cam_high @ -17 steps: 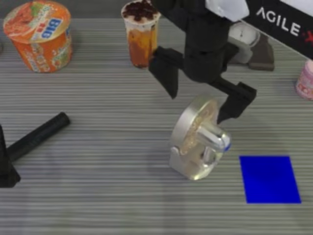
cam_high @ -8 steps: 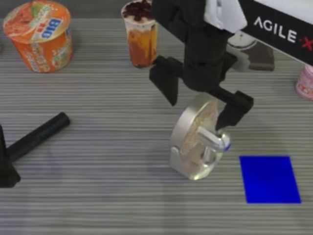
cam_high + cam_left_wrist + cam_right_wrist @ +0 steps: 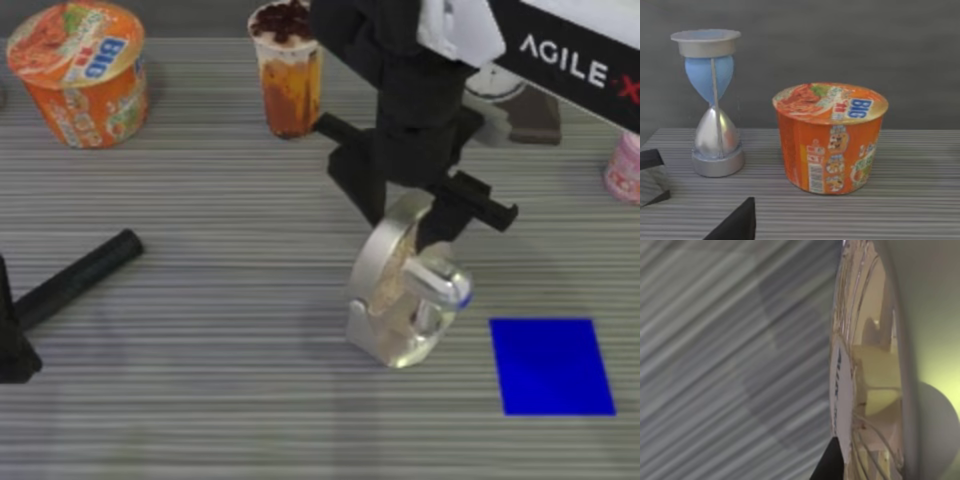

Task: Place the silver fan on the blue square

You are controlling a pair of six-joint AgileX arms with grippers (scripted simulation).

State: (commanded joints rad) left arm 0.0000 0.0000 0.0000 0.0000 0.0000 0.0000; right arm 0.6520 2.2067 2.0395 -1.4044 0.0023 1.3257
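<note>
One silver fan (image 3: 405,295), one blue square (image 3: 551,366), apart.

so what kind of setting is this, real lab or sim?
Looks like a rendered tabletop manipulation scene, not a real lab: a grey striped table strewn with unrelated props, such as an instant-noodle cup, an hourglass and a silver fan, plus a flat blue square as target.

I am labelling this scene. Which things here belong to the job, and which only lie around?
Job:
fan
blue square
right gripper, fingers closing around the fan's head

Lying about:
noodle cup
drink cup
clock
pink cup
hourglass
left arm, parked at table's left
</note>
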